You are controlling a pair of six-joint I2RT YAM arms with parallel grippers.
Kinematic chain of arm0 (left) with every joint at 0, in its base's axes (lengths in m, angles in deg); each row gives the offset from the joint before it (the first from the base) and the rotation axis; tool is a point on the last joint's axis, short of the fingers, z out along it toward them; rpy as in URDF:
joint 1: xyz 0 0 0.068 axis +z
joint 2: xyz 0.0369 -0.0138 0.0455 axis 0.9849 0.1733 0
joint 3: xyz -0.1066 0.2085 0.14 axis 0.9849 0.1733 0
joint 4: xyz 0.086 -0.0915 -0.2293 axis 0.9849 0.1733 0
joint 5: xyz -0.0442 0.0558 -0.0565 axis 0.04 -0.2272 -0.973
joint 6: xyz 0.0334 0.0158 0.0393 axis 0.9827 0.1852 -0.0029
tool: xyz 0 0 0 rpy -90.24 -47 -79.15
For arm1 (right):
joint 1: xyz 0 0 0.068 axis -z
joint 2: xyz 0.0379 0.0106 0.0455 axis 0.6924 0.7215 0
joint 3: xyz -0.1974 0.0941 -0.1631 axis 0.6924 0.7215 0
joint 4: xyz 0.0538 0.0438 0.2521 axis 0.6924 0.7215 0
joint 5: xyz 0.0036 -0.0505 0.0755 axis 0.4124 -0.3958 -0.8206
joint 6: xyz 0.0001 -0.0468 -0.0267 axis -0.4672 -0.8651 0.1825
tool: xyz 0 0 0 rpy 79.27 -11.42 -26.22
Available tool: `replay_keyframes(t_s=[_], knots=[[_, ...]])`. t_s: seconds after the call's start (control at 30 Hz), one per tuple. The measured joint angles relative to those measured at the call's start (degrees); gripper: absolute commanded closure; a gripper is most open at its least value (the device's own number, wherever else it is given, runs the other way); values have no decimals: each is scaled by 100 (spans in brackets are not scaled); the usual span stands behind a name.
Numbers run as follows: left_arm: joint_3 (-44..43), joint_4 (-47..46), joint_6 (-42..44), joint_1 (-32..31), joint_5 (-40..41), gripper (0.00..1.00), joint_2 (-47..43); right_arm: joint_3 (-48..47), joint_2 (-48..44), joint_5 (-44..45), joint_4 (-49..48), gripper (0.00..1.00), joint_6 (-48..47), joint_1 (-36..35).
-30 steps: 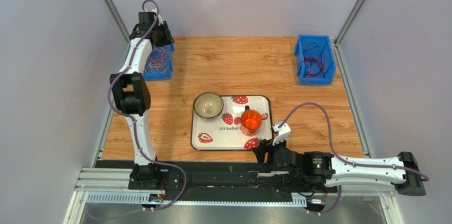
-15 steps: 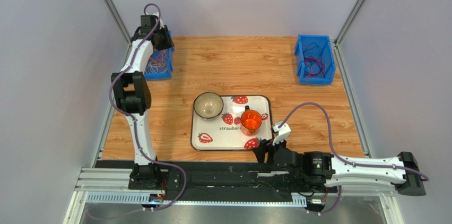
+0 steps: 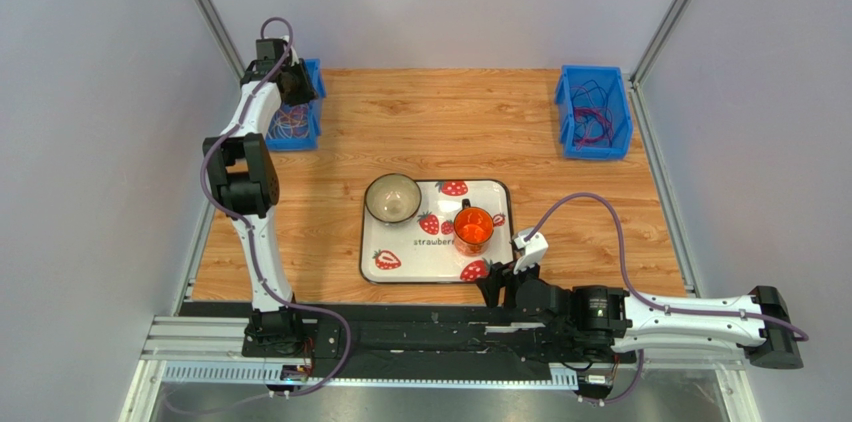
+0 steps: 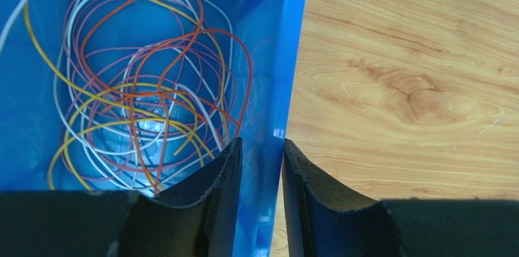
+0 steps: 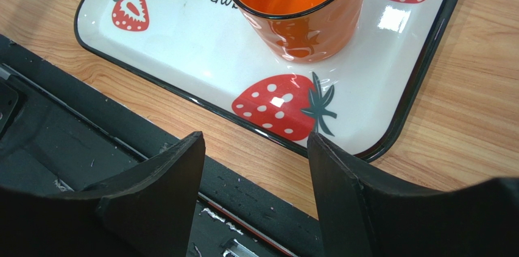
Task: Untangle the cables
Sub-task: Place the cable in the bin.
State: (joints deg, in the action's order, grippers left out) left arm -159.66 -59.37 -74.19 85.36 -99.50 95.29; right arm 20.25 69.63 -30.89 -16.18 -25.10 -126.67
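A tangle of thin cables in yellow, orange, red-brown, purple and white lies in the left blue bin; it also shows in the top view. My left gripper straddles that bin's right wall, one finger inside and one outside, part open around the wall; in the top view it is over the bin. More purple and dark cables lie in the right blue bin. My right gripper is open and empty above the table's near edge.
A strawberry-print tray sits mid-table with a bowl and an orange cup; the tray and cup lie just ahead of my right gripper. A black rail runs along the near edge.
My left wrist has shifted slightly left and toward the near edge, and the left blue bin has shifted a little with it. The right arm has not moved.
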Motion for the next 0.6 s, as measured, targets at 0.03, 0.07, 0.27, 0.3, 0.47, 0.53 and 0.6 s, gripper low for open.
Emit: replay_keyframes(t_s=[0.03, 0.07, 0.27, 0.3, 0.47, 0.53, 0.6], knots=[[20, 24, -2, 33, 2, 62, 0, 0, 0, 0, 0, 33, 0, 0], [42, 44, -4, 70, 2, 62, 0, 0, 0, 0, -2, 33, 0, 0], [243, 131, -13, 181, 59, 59, -153, 0, 0, 0, 0, 34, 0, 0], [260, 195, -24, 186, 92, 59, -214, 0, 0, 0, 0, 34, 0, 0], [354, 343, -92, 192, 181, 50, -693, 0, -7, -2, 0, 35, 0, 0], [496, 393, -122, 192, 188, 49, -1038, -2, -11, -7, 11, 34, -2, 0], [586, 439, -140, 190, 195, 49, -1329, -28, -7, -11, 70, 35, -2, 0]])
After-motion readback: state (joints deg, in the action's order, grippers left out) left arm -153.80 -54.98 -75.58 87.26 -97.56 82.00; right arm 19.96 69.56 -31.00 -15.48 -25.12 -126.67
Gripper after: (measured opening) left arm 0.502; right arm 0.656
